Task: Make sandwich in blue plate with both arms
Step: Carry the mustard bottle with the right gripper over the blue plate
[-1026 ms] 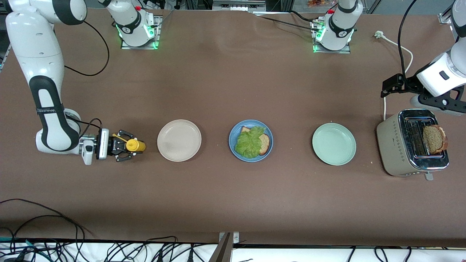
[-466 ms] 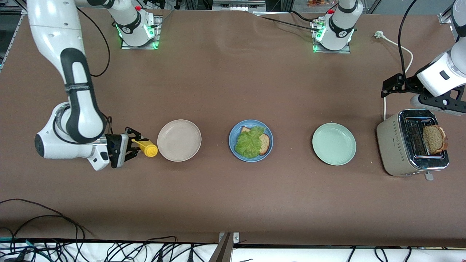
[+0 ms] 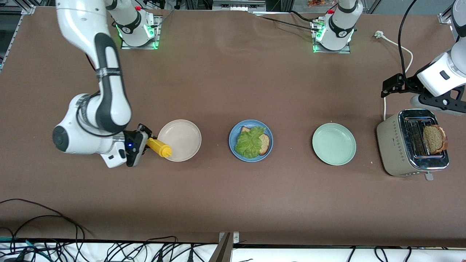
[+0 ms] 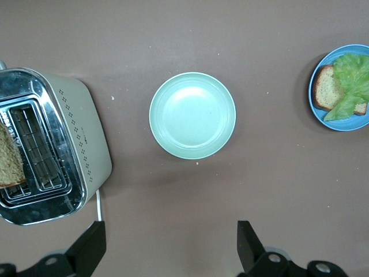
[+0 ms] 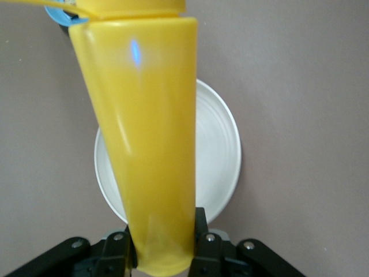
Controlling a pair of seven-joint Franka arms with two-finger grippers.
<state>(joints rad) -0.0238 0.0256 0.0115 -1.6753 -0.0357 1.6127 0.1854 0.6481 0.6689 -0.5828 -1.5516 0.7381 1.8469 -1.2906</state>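
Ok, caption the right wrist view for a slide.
Right gripper holding a yellow bottle over the beige plate.

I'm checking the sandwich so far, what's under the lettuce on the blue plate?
Under the lettuce leaf on the blue plate lies a brown bread slice; its ends stick out on two sides. Its middle is covered, so anything else beneath can't be seen.
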